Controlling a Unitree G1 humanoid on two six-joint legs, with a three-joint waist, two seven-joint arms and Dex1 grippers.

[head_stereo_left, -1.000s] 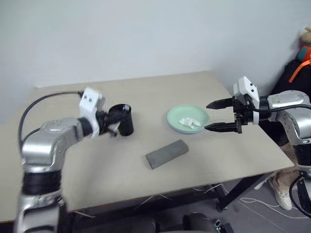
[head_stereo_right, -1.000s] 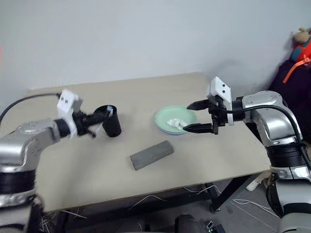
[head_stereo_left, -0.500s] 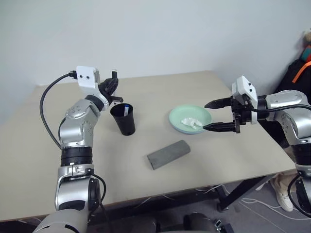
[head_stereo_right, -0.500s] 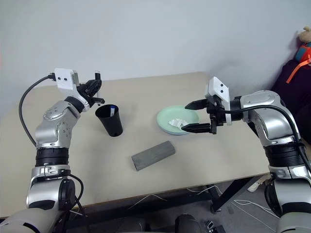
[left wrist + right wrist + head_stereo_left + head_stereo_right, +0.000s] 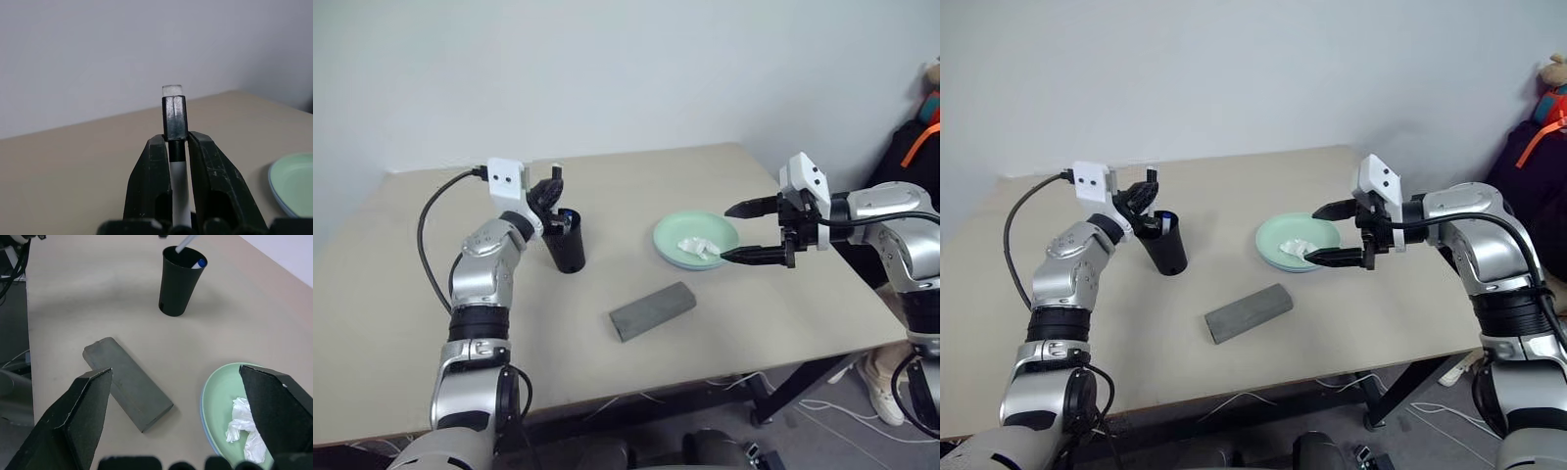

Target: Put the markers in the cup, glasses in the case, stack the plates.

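My left gripper (image 5: pixel 551 189) is shut on the black-capped marker (image 5: pixel 175 115), which I hold upright with its cap above my fingertips. The marker's white lower end (image 5: pixel 185 243) dips into the mouth of the black cup (image 5: pixel 567 246). Inside the cup stands the blue-capped marker (image 5: pixel 198 264). The mint green plate (image 5: pixel 679 231) lies to the right with a crumpled white tissue (image 5: pixel 697 247) on it and a light blue rim showing under its edge. My right gripper (image 5: pixel 726 233) hovers open over that plate's right rim. The grey case (image 5: pixel 651 310) lies shut. The glasses are out of view.
The case lies slantwise on the beige table (image 5: pixel 754 313), between the cup and the front edge. A dark bag with orange straps (image 5: pixel 913 147) stands off the table's right side. A white wall runs behind the far edge.
My left gripper, with the marker in it, has swung up and then come forward and down to the cup's mouth. The right gripper has stayed put.
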